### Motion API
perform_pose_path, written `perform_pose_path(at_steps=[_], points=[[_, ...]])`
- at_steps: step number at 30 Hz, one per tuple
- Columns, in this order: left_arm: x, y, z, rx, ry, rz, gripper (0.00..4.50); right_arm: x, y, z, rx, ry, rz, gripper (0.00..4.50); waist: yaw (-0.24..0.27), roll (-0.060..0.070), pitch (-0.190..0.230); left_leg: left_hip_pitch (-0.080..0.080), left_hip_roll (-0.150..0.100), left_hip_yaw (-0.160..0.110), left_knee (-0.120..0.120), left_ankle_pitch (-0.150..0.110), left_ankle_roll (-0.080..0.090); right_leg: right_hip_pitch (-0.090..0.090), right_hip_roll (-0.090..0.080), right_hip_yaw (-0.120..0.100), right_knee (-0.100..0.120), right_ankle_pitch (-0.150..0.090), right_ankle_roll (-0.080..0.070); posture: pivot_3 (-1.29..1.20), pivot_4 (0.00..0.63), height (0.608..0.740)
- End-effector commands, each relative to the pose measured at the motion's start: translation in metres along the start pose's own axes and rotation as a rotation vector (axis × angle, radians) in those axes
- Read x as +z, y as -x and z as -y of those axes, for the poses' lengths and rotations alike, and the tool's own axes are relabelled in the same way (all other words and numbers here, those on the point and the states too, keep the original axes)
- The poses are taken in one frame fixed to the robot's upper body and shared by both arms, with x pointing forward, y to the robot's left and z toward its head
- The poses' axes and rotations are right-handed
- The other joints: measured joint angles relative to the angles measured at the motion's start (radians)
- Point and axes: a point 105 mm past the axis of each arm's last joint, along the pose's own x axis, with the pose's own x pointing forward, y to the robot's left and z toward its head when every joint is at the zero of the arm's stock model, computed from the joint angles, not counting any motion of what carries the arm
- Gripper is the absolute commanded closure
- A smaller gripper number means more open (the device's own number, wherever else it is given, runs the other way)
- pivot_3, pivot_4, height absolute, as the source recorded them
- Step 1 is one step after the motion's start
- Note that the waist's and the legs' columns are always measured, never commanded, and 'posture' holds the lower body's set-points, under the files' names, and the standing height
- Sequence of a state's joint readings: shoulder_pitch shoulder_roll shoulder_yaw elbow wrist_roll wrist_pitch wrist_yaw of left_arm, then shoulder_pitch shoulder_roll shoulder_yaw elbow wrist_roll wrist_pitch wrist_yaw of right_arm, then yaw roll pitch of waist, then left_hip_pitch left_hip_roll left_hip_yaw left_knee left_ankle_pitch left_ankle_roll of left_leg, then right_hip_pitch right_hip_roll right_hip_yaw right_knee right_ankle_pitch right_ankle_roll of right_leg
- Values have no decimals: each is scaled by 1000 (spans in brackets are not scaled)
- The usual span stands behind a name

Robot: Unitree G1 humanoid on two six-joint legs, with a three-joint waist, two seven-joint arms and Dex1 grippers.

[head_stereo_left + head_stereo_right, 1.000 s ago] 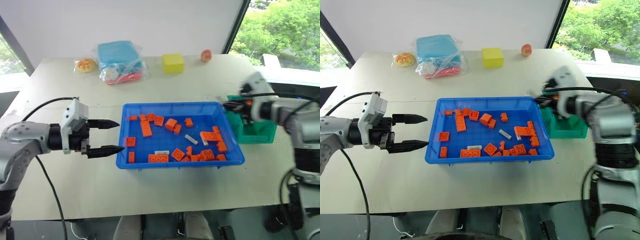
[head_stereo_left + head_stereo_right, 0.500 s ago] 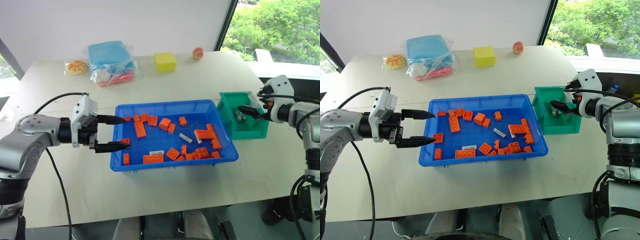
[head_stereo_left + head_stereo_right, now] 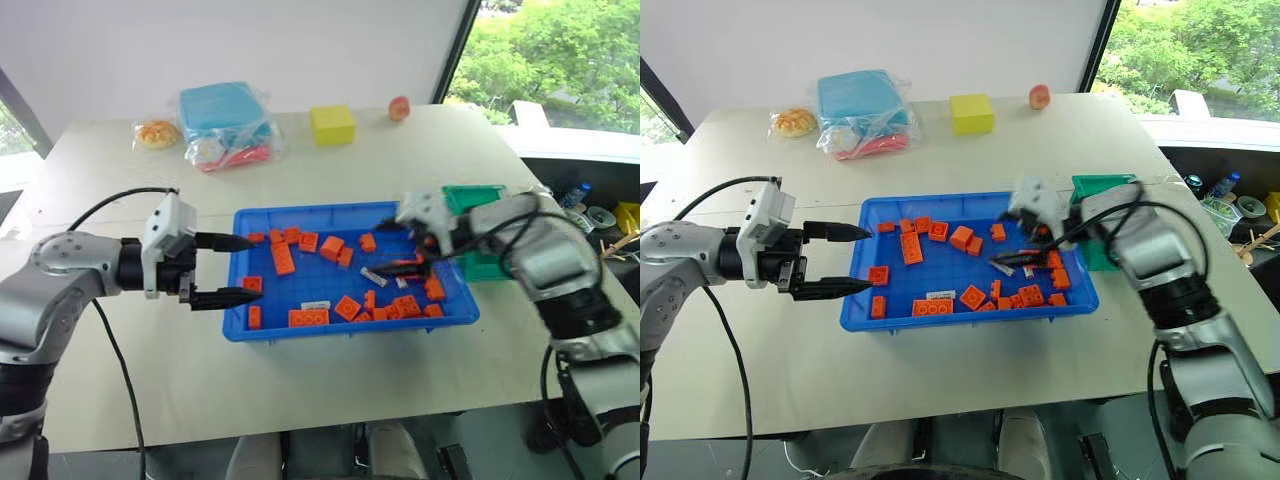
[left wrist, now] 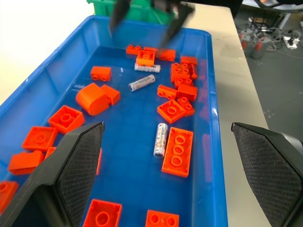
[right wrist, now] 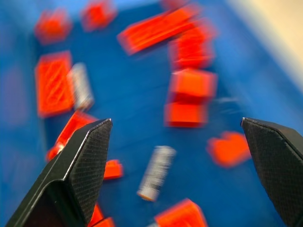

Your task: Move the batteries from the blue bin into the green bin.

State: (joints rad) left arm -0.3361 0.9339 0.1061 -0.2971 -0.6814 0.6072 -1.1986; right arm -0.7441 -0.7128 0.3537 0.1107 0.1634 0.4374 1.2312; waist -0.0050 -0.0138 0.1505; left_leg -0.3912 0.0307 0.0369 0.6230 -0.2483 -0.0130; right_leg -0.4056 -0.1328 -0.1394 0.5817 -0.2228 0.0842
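You had the blue bin (image 3: 350,322) at the table's (image 3: 300,380) middle, batteries (image 4: 160,139) lying among bricks (image 4: 177,152) inside. The green bin (image 3: 470,197) sat just right of it, possibly touching. Behind stood a cube (image 3: 333,125).

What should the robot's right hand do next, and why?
Probably lower the right gripper onto the battery lying between its open fingers and close on it. It lies loose among orange bricks in the blue bin, not yet in the green bin.

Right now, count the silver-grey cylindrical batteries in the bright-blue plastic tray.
3 batteries in the blue tray: one beside a long orange brick, one at its middle, one toward the green bin. Bricks may hide more.
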Motion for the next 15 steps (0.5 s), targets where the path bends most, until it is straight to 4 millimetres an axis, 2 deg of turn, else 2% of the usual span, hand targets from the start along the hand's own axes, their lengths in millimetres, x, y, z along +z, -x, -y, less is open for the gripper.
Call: perform_pose_path(at_steps=[1,9,15], points=[[13,6,0,25,-57,9,0,4,-13,1,75,142,-33,34,1,0,0,0,0,0,0,0,0,0,0,0,0,0,0,0,150,706],[14,12,6,62,-51,6,0,10,-46,2,156,227,-24,34,-6,-1,0,0,0,0,0,1,-1,4,1,0,2,4,-1,0,150,706],[14,15,8,87,-47,1,0,15,-60,-12,245,267,-9,34,-4,0,0,0,0,-1,1,1,-1,4,1,0,2,4,-1,0,150,706]])
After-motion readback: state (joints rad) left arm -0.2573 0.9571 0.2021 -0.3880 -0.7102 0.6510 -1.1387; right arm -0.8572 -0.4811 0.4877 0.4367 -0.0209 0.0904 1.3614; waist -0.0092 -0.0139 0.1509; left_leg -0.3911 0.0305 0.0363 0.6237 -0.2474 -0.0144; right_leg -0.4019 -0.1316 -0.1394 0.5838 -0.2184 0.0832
